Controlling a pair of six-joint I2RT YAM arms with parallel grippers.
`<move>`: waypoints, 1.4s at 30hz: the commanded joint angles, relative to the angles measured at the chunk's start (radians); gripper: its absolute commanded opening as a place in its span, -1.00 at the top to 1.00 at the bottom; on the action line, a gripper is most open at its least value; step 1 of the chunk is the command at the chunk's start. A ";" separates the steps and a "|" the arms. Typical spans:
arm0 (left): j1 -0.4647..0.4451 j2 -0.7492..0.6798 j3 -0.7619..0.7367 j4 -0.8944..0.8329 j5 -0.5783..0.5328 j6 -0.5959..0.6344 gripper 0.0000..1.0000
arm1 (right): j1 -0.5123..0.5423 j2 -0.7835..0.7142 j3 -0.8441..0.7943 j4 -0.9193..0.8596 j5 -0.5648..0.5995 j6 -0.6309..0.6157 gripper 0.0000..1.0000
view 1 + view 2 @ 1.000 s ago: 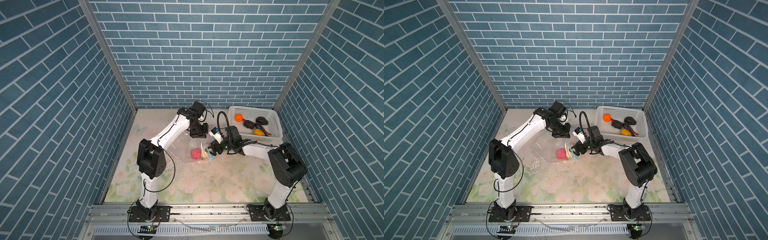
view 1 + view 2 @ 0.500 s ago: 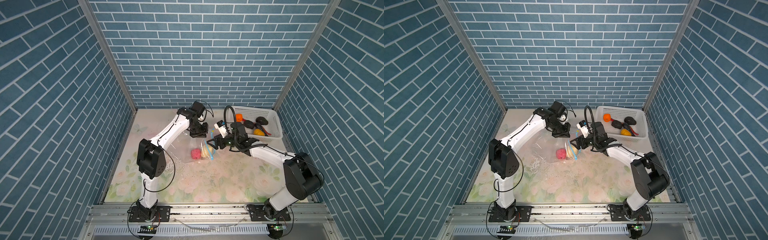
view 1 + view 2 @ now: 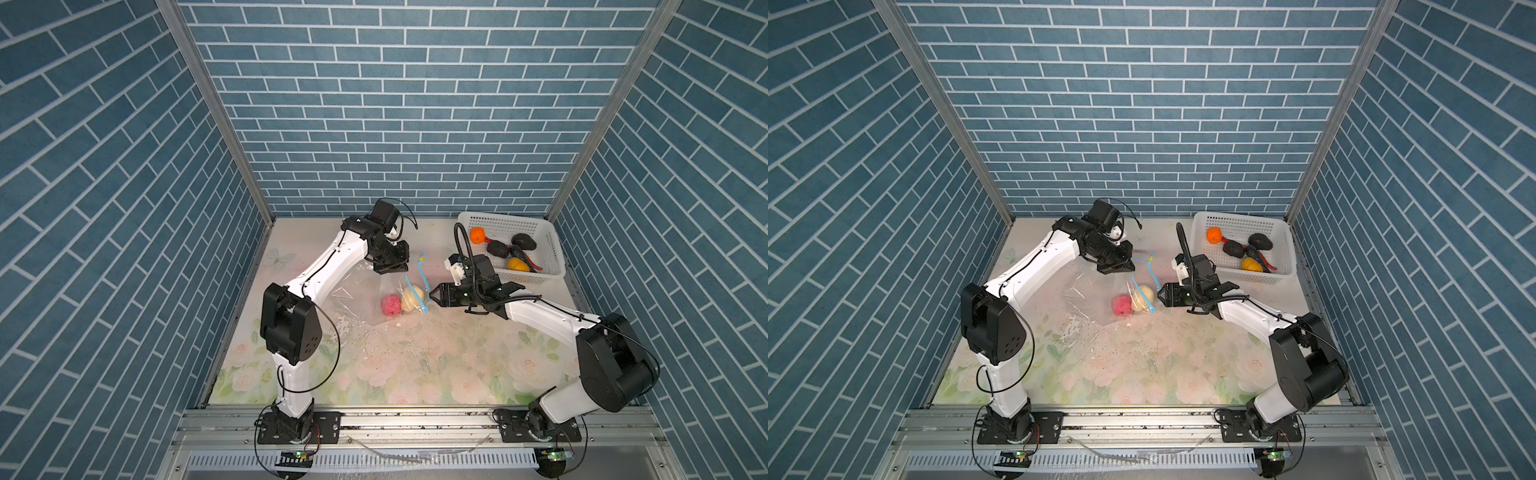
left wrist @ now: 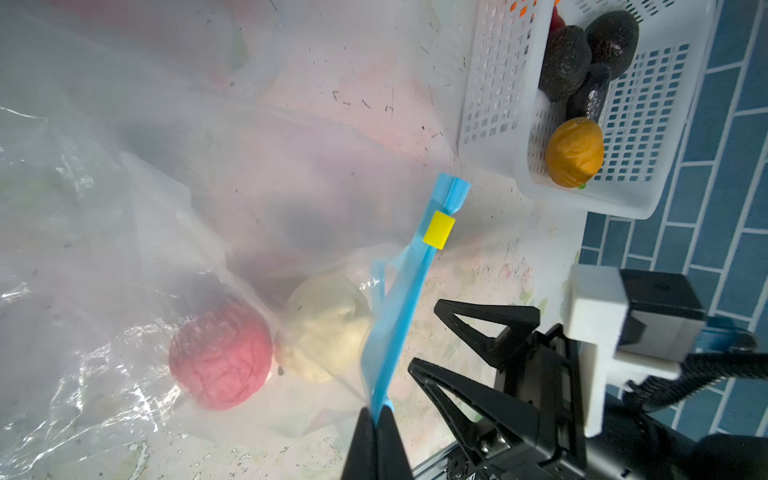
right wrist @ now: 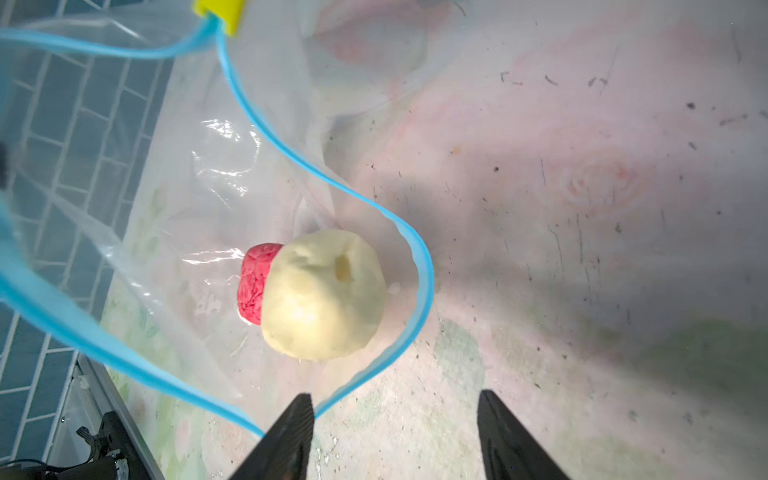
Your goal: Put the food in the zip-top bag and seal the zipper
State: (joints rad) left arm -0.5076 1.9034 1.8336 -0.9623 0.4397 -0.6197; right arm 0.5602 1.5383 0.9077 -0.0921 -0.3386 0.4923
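Cream food inside zip-top bag (mouth gaping), just beyond right tool

- I saw my left gripper at the raised far edge of the zip-top bag, right by the blue zipper.
- 2 toy foods lay just inside the bag's mouth, touching each other: a pink piece and a cream piece.
- My right gripper pointed at that mouth, its tips just beside the zipper and near the cream piece.
- The white basket at the far right held 1 orange piece, black lumps, 1 yellow-orange piece and a red strip.
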 commanded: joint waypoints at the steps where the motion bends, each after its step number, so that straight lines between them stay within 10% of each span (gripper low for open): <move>1: 0.001 -0.030 -0.022 0.026 0.022 -0.019 1.00 | -0.003 0.050 0.012 0.011 0.003 0.089 -0.27; 12: 0.002 -0.062 -0.038 0.030 0.015 -0.025 1.00 | -0.003 0.198 0.096 0.114 -0.096 0.198 -0.23; 23: 0.002 -0.078 -0.043 0.020 0.005 -0.020 1.00 | -0.002 0.222 0.108 0.214 -0.164 0.242 0.45; 42: 0.020 -0.124 -0.052 0.009 -0.016 -0.012 1.00 | 0.019 0.137 0.189 0.129 -0.177 0.201 0.77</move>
State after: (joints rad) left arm -0.4927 1.8122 1.8000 -0.9459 0.4347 -0.6399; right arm 0.5671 1.7176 1.0378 0.0647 -0.4969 0.7082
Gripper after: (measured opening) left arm 0.044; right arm 0.117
